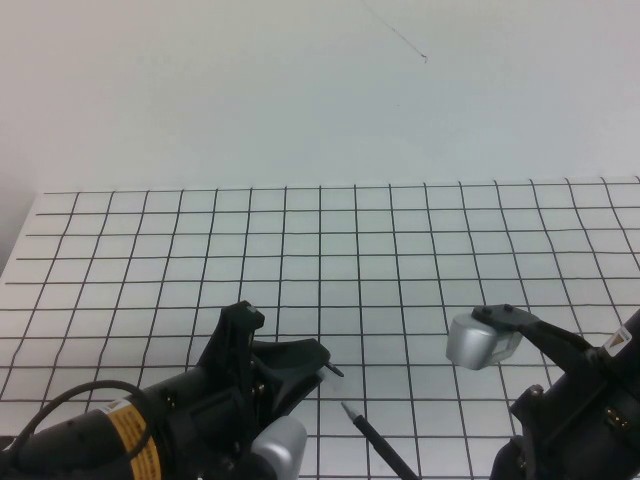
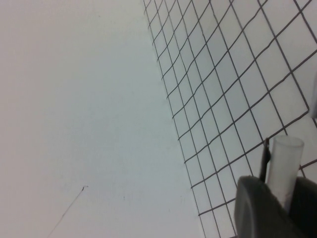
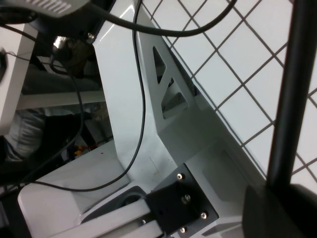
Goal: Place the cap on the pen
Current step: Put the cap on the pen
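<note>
- Black and thin, the pen [image 1: 380, 443] is clamped in the right gripper [image 3: 277, 191] near the front edge of the gridded bench [image 1: 330, 260], its silver tip pointing up and left toward the left arm.
- Clear plastic, the pen cap [image 2: 286, 168] stands pinched in the left gripper [image 2: 270, 198], open mouth outward, a dark clip along its side.
- Both parts look light, stiff and smooth, so I expect either could slide or twist between the jaws if pushed off-axis.
- The pen is best held mid-barrel, leaving the tip end free to enter the cap; the cap's lower body is the sensible hold.
- In the high view the pen's rear runs out of frame, and the right gripper's jaws are out of frame there too.
- The cap is hard to pick out from above; only the left wrist view shows it plainly.
- How well tip and cap mouth line up cannot be judged.
</note>
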Action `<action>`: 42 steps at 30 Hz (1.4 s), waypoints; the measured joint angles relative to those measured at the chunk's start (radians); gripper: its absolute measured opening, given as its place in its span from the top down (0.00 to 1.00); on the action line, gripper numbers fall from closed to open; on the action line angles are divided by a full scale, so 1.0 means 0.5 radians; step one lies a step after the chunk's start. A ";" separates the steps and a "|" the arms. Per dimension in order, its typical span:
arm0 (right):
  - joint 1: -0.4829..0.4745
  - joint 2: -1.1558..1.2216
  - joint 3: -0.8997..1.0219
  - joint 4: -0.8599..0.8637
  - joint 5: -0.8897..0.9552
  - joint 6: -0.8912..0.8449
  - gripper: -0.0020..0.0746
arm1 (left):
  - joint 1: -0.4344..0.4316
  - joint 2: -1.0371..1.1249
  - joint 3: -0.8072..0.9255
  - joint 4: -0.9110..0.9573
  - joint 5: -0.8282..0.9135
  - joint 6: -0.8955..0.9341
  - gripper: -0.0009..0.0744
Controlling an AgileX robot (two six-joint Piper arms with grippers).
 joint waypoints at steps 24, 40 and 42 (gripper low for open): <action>0.000 0.011 -0.005 -0.048 0.000 -0.004 0.89 | 0.000 0.000 0.000 0.118 0.074 -0.161 0.99; 0.000 0.080 -0.084 -0.085 0.004 0.067 0.89 | 0.000 0.000 0.000 0.193 0.062 -0.267 0.99; 0.000 0.080 -0.084 -0.085 0.004 0.067 0.89 | 0.000 0.000 0.000 0.193 0.062 -0.296 0.99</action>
